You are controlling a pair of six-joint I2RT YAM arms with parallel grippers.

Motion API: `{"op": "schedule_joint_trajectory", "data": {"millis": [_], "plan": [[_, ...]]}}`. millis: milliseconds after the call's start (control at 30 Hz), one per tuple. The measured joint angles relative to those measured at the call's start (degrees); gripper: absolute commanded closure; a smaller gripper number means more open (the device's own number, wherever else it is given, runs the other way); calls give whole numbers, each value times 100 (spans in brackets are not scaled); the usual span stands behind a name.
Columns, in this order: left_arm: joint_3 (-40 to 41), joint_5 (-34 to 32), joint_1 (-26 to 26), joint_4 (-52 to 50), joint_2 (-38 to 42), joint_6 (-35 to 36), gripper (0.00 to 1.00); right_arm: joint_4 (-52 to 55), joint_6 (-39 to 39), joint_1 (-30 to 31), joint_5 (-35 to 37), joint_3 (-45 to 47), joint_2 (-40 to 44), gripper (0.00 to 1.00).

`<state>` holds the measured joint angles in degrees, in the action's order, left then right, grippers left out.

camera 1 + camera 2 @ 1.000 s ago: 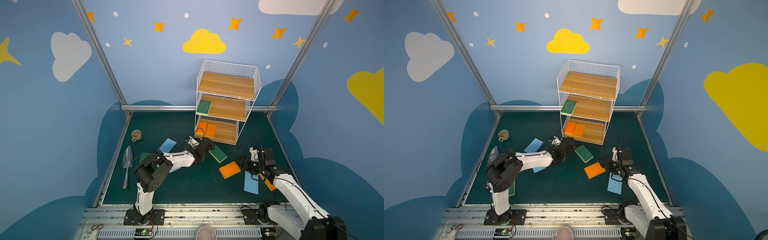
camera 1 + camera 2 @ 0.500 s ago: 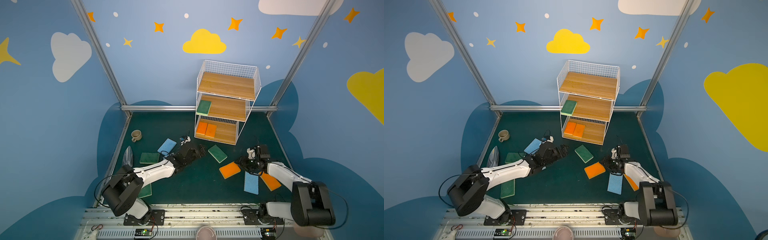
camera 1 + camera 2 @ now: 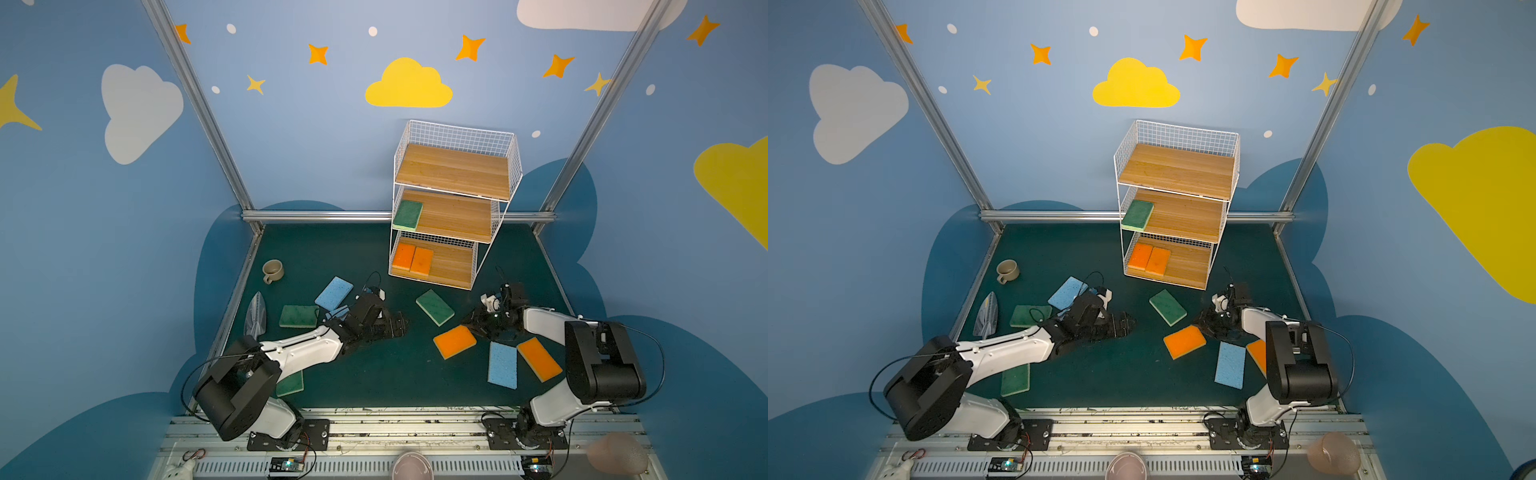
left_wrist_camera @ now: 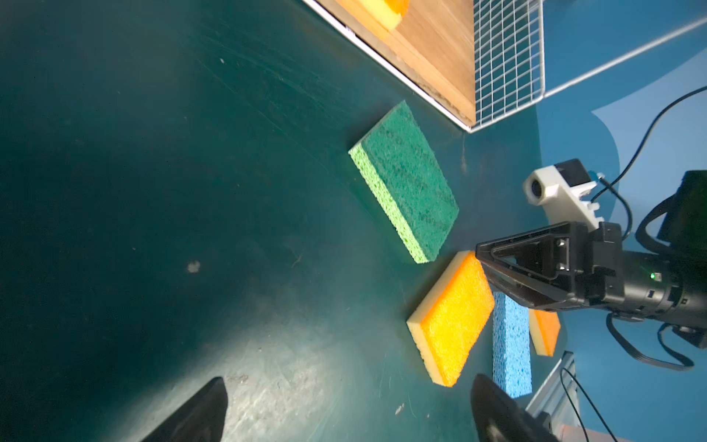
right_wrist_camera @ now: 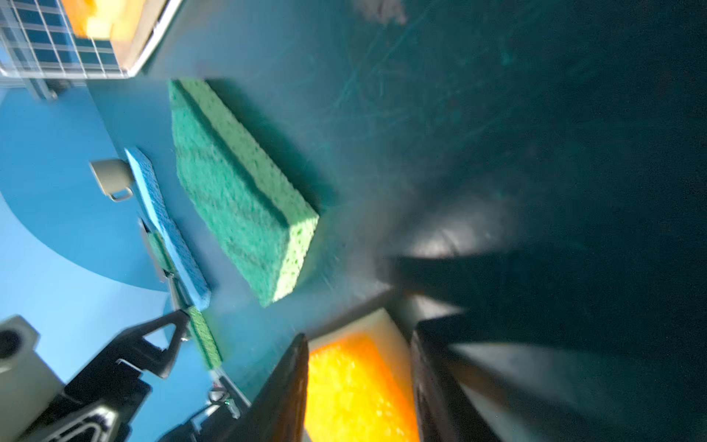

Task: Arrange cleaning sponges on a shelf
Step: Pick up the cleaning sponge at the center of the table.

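The shelf (image 3: 453,170) stands at the back, with a green sponge (image 3: 408,215) on its middle board and two orange sponges (image 3: 413,257) on the bottom one. My right gripper (image 5: 359,336) is shut on the far corner of an orange sponge (image 3: 455,341) that lies on the table. My left gripper (image 3: 397,324) hovers open and empty over bare mat, left of a green sponge (image 3: 434,307). A blue sponge (image 3: 503,365) and an orange one (image 3: 539,359) lie by the right arm. Two more blue sponges (image 3: 333,293) and two green ones (image 3: 298,316) (image 3: 291,382) lie near the left arm.
A beige mug (image 3: 273,271) and a metal trowel (image 3: 255,316) sit along the left edge of the dark green mat. Metal frame posts and blue walls close in the back and sides. The arm bases stand on a rail at the front.
My left arm has drawn back from the shelf and dropped low, its gripper opening wide. My right gripper has shifted left onto the orange sponge and narrowed around it.
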<state>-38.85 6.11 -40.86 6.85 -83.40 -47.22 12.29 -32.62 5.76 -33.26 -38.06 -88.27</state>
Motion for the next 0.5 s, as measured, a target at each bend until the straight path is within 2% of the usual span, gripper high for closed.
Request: {"op": "schedule_joint_trajectory", "data": {"millis": [233,500], "plan": [[11,437,2,-57,-28,164,4,350,-46,92,140,378,673,50],[4,702,-7,-151,-192,275,0,407,-317,632,278,619,837,61]]}}
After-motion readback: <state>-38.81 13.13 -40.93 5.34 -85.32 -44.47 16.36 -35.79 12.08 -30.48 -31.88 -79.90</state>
